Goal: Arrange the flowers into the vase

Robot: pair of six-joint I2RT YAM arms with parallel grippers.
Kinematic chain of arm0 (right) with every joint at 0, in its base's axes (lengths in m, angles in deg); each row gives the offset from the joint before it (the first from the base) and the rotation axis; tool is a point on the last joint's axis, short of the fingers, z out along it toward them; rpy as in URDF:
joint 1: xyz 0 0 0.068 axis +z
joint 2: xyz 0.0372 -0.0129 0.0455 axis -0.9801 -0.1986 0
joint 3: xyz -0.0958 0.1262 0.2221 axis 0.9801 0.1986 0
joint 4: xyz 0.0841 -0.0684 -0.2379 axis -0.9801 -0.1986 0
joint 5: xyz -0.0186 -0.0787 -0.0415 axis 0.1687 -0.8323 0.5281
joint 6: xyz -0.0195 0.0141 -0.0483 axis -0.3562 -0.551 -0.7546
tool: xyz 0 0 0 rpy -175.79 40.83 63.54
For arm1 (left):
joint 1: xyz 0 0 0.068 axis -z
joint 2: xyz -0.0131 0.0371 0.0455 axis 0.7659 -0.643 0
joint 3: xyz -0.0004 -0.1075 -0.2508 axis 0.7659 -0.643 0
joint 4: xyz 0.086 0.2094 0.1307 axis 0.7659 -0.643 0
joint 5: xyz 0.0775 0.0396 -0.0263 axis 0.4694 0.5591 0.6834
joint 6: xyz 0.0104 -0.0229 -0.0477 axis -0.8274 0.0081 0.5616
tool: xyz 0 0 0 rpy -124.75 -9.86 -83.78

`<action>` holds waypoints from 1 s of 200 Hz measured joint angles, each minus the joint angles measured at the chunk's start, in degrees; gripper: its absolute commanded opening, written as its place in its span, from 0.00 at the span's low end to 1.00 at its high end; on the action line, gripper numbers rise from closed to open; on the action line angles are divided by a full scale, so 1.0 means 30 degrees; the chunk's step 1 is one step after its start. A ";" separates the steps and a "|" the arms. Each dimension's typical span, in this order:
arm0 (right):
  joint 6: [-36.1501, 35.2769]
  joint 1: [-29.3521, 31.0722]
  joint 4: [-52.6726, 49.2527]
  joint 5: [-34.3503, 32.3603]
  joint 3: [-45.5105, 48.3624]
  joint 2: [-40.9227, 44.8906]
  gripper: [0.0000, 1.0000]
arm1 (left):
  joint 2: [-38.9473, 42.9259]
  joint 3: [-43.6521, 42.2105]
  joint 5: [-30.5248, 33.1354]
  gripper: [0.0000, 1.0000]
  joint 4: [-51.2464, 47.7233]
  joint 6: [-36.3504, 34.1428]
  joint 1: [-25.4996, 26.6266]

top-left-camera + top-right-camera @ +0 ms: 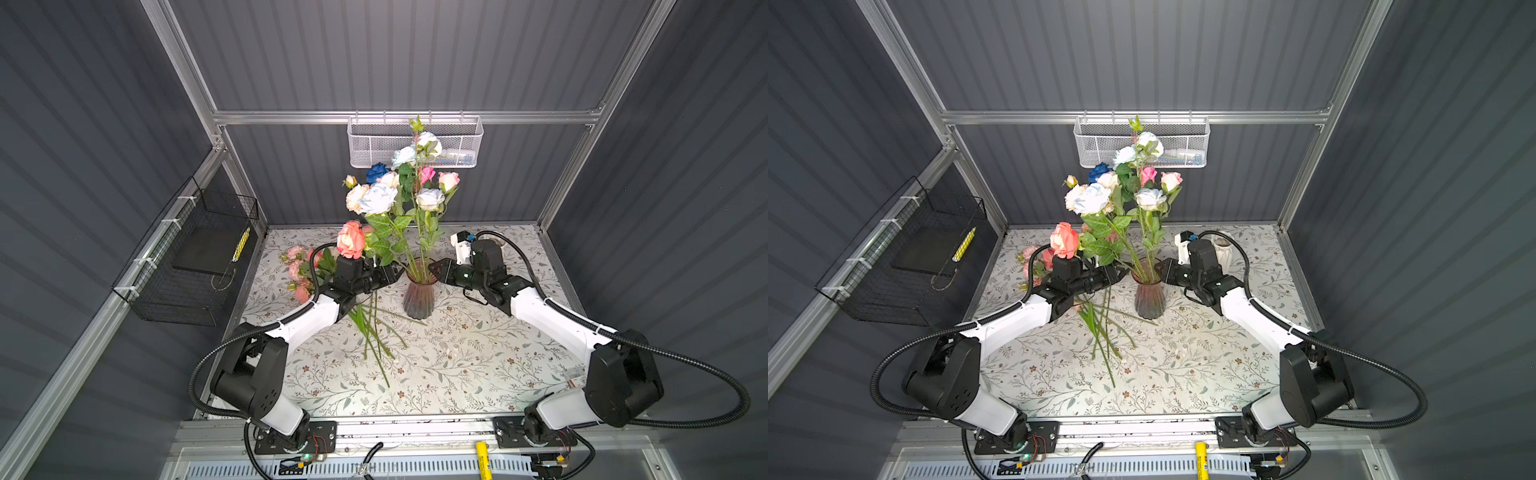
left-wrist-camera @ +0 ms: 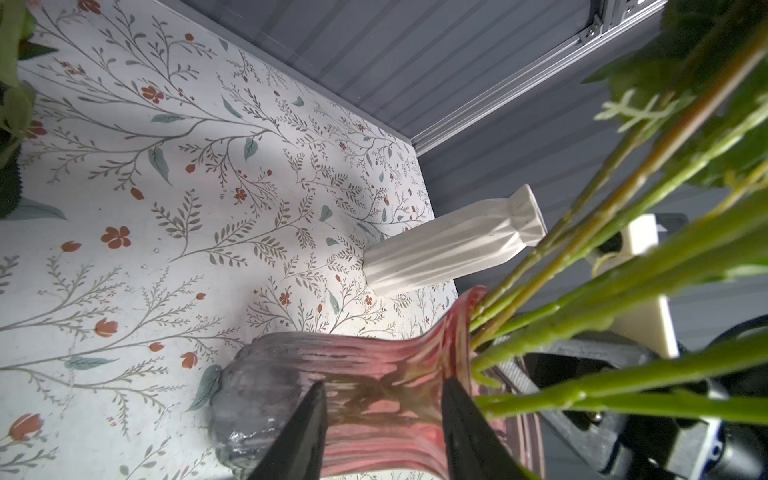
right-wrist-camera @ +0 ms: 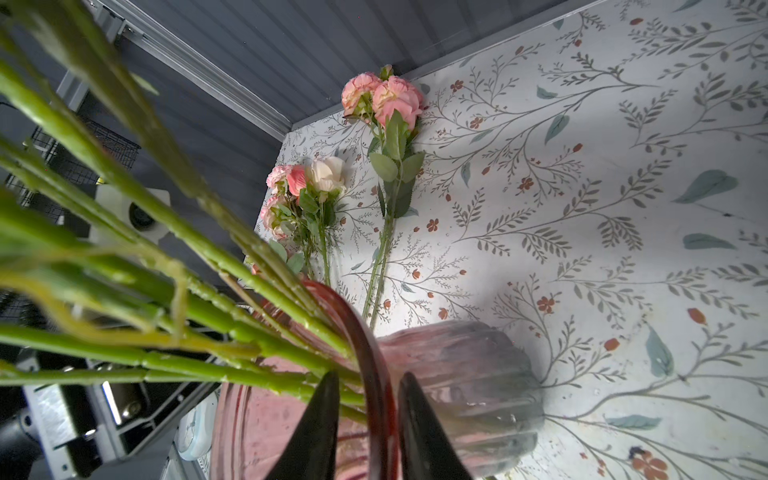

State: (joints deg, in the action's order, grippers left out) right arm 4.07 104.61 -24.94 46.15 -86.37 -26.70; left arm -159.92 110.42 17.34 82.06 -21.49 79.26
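A ribbed pink-and-grey glass vase (image 1: 419, 297) stands mid-table, holding a tall bunch of flowers (image 1: 399, 195) with cream, pale blue, pink, peach and dark blue heads. My left gripper (image 1: 395, 272) is at the vase's neck from the left. In the left wrist view it (image 2: 382, 382) is open, its jaws spread along the vase (image 2: 374, 399). My right gripper (image 1: 435, 268) comes in from the right. In the right wrist view it (image 3: 370, 374) pinches the vase rim (image 3: 376, 365), one finger inside among the stems. More flowers (image 1: 297, 266) lie on the table at the left, their stems (image 1: 376, 336) pointing forward.
A white faceted vase (image 2: 453, 249) stands at the back right, behind my right arm. A white mesh basket (image 1: 415, 141) hangs on the back wall and a black wire basket (image 1: 195, 257) on the left wall. A yellow object (image 1: 482, 455) lies at the front rail.
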 measured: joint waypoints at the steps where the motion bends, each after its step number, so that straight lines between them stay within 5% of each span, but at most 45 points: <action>1: 0.0000 0.0000 0.0007 0.0007 0.0000 0.0000 0.25 | 0.0051 0.0000 0.0000 0.47 0.0000 0.0000 0.0000; 59: 0.0015 0.0058 0.0291 -0.0379 0.0000 0.0000 0.23 | 0.2120 -0.0444 -0.0321 0.45 0.0401 0.0357 0.0291; 118: 0.0022 0.0058 0.0364 -0.0503 0.0000 0.0000 0.21 | 0.1290 -0.0408 -0.0576 0.31 0.0685 0.0350 0.1239; 169: 0.0022 0.0058 0.0379 -0.0503 0.0000 0.0000 0.21 | 0.1523 -0.0124 -0.0044 0.42 -0.0073 -0.0160 0.1239; 200: 0.0015 0.0073 0.0401 -0.0525 0.0000 0.0000 0.21 | 0.2492 0.0386 0.1552 0.35 -0.2892 -0.1042 0.1239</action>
State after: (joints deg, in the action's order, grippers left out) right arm 4.11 104.83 -23.74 44.57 -86.37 -26.70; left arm -152.44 111.57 21.99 73.39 -24.61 82.98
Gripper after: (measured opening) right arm 0.211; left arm 0.365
